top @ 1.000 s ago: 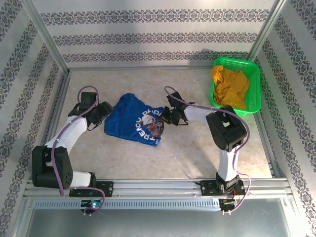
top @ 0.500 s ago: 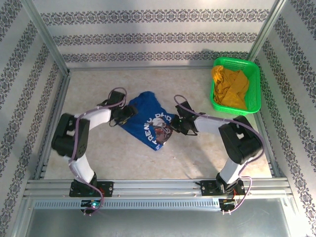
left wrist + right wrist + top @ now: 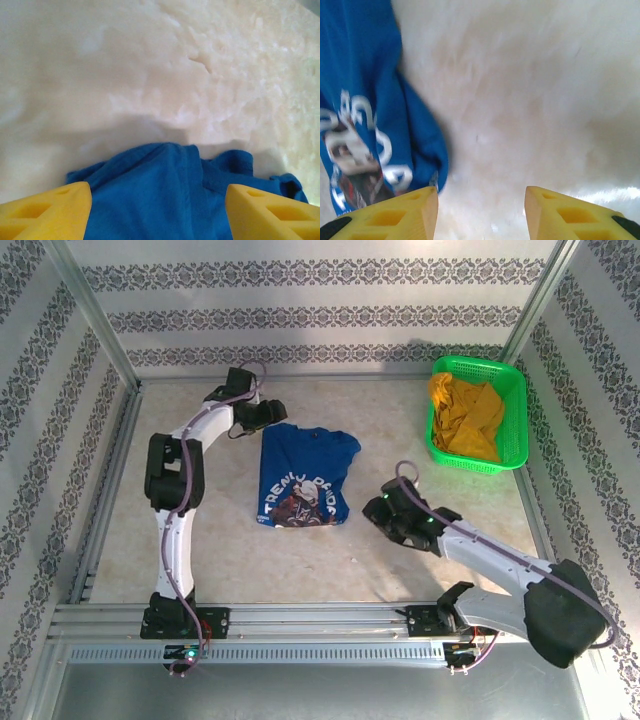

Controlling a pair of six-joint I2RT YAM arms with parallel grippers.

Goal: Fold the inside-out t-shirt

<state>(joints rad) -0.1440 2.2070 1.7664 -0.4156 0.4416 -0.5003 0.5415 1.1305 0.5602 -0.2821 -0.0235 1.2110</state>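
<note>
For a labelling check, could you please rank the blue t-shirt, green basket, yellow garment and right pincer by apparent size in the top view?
1. green basket and blue t-shirt: too alike to rank.
2. yellow garment.
3. right pincer.

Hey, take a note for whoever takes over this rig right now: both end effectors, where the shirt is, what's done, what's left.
Left end effector: open, at the far left corner of the t-shirt. Cloth lies between its fingers, not clamped.
Right end effector: open over the bare table, just right of the shirt's near edge, holding nothing.
Things: the t-shirt is spread roughly flat mid-table, whitish print facing up. The mustard-yellow garment is in the green basket, far right.
Done: shirt laid out.
Left: the folds themselves. None is clearly made yet.
</note>
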